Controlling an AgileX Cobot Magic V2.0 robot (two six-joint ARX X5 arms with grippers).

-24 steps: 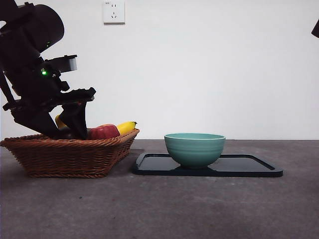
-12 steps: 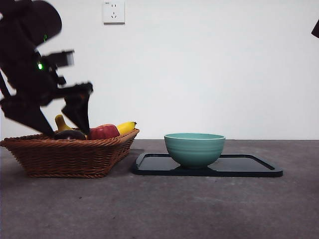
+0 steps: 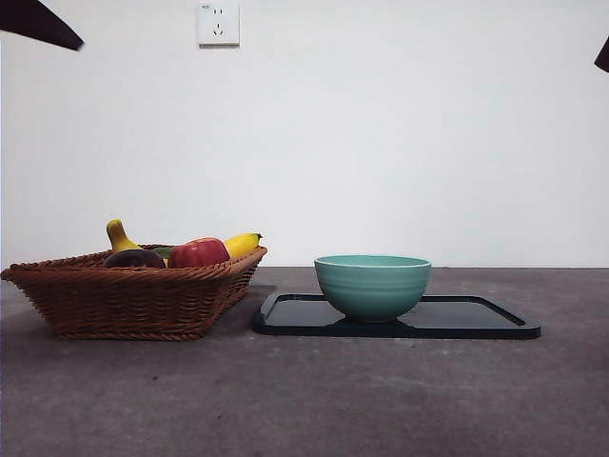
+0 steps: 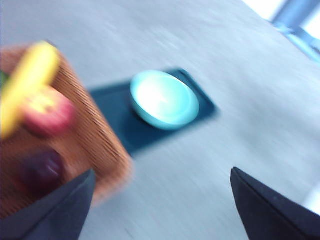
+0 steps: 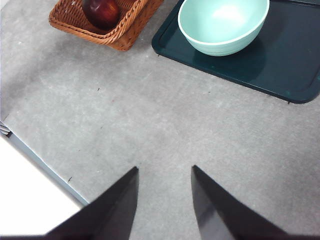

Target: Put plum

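Observation:
The plum [image 3: 133,257] lies in the wicker basket [image 3: 133,300] at the table's left, dark and round, beside a red apple [image 3: 198,252] and a yellow banana [image 3: 241,244]. The blurred left wrist view shows the plum [image 4: 42,170] in the basket below my left gripper [image 4: 162,172], whose jaws stand wide open with nothing between them. That arm shows in the front view only as a black tip [image 3: 38,24] at the top left corner. My right gripper [image 5: 165,168] hangs open and empty over bare table, well away from the basket.
A teal bowl [image 3: 372,284] stands on a dark tray [image 3: 476,322] to the right of the basket. The right wrist view shows the basket's corner [image 5: 125,30] with a dark red fruit [image 5: 102,11], and the table's edge [image 5: 45,170].
My left arm has risen out of the basket and up to the top left corner, with nothing in its jaws. The plum stays in the basket. The right arm has not moved.

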